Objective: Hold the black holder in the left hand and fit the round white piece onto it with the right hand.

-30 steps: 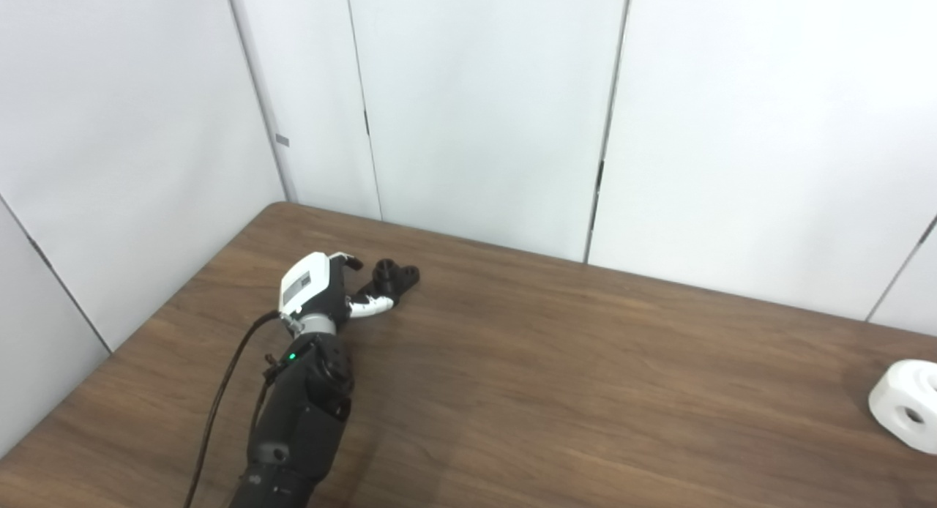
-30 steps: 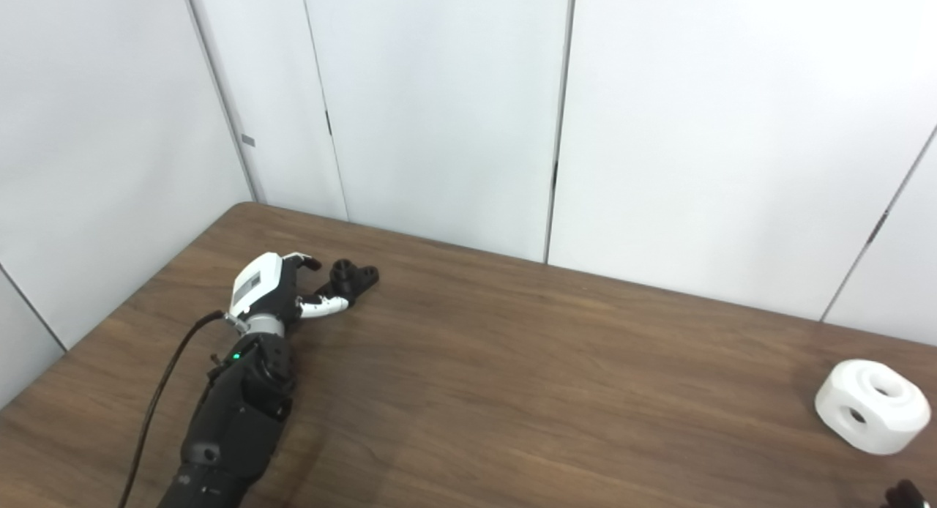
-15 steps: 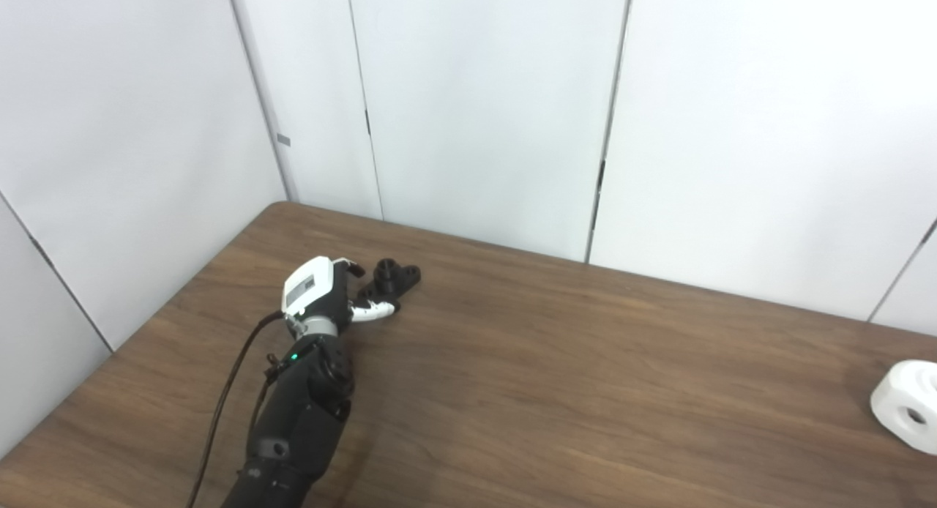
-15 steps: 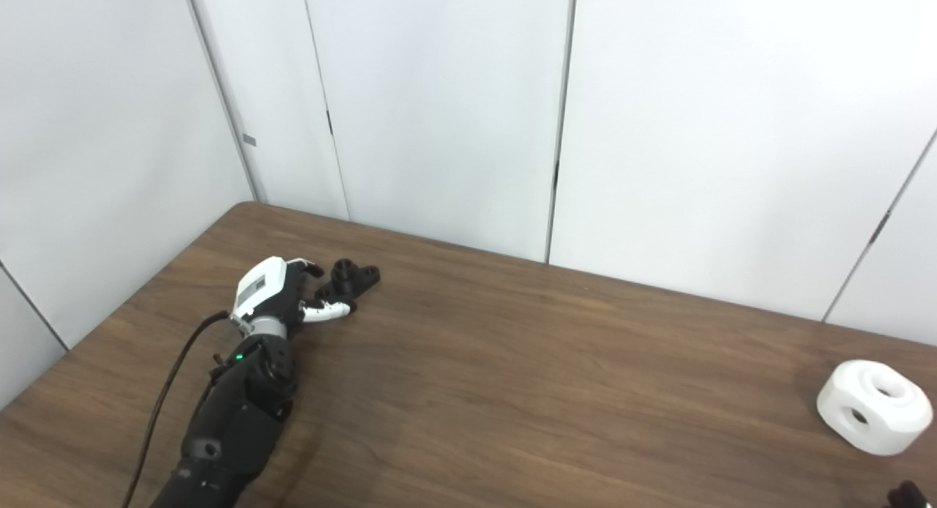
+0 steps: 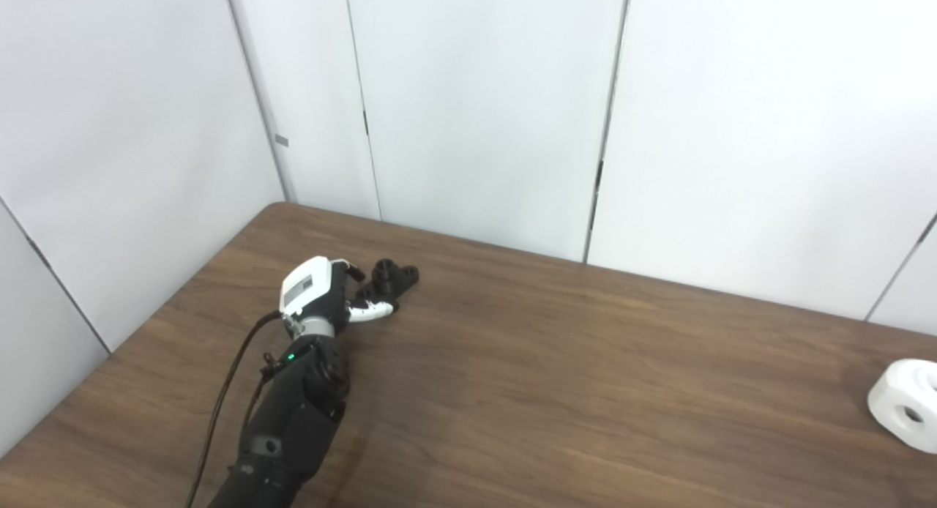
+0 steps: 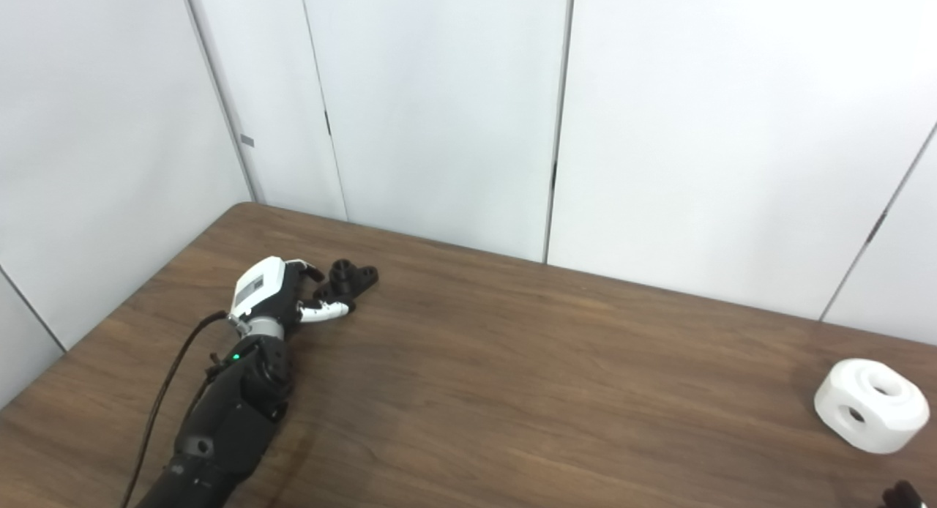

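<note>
Near the far left corner of the table (image 5: 556,391), the black holder (image 5: 392,277) lies flat on the wood surface. The left hand (image 5: 322,296) sits just beside it on the near-left side, with its arm coming in from the bottom left edge. The white-tipped thumb (image 5: 370,312) reaches along the near side of the holder, and the fingers (image 5: 351,268) curl toward its far side. Thumb and fingers bracket the near end of the holder, but the views are too small to tell whether they actually clamp it or only touch it. The holder is not lifted; it rests on the table.

Close to the right edge of the table, well apart from the holder, the round white piece (image 6: 871,405) stands on the surface. It has a wide hole in its top face and a smaller hole in its side wall. Nothing touches it.

At the bottom right corner of the right eye view, a small dark tip of the right hand (image 6: 899,495) shows near the white piece. Too little of it is visible to tell how its fingers stand.

A black cable (image 5: 223,398) runs alongside the left arm to the wrist.
</note>
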